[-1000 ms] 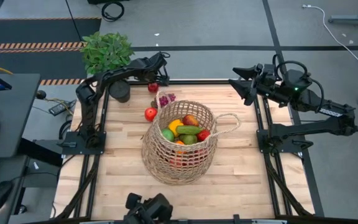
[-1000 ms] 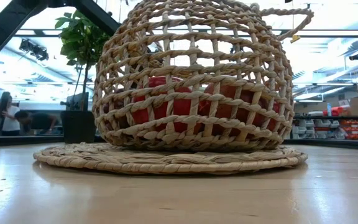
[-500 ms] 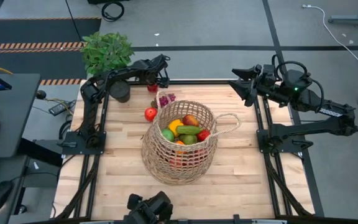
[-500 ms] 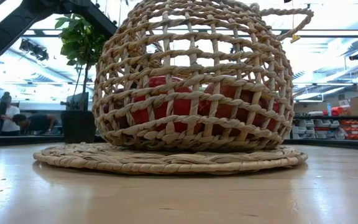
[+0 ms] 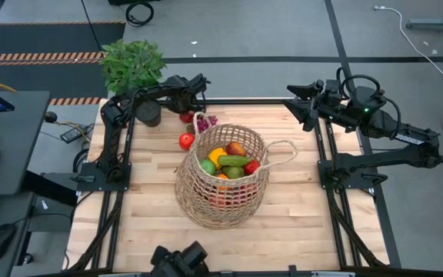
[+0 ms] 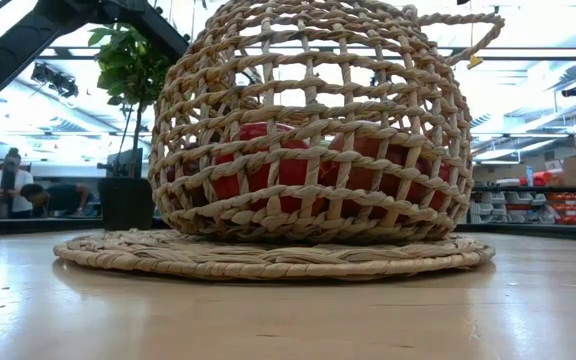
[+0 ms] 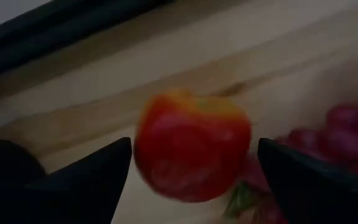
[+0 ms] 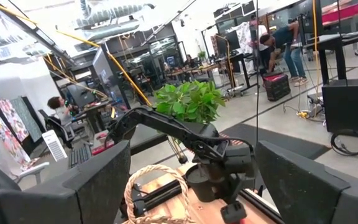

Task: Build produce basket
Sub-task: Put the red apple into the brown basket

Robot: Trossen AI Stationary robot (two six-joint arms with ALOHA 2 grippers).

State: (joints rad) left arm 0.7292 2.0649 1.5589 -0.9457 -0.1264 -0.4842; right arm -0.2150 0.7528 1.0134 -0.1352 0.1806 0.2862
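Since a moment ago our left gripper [image 5: 193, 104] has dropped toward the far table edge; only our wrist view shows its wide-open fingers [image 7: 98, 174] flanking a red apple [image 7: 191, 152], grapes [image 7: 347, 134] just beside. From overhead, the basket [image 5: 223, 196] sits nearer us, filled with produce [image 5: 229, 161]. Our right gripper [image 5: 297, 104] waits wide open, well apart. No legible writing.

Basket [image 5: 221, 175] sits mid-table [image 5: 152, 223] on a flat woven mat [image 6: 268, 255], produce [image 5: 229, 161] piled inside it. Behind the basket by the far edge lie two apples [image 5: 186, 141] and grapes [image 5: 208, 121]; left gripper [image 5: 194, 104] hangs over the farther apple [image 7: 191, 146], grapes beside it. Potted plant [image 5: 133, 65] stands off the far-left corner, right gripper [image 5: 302, 104] over the far-right corner
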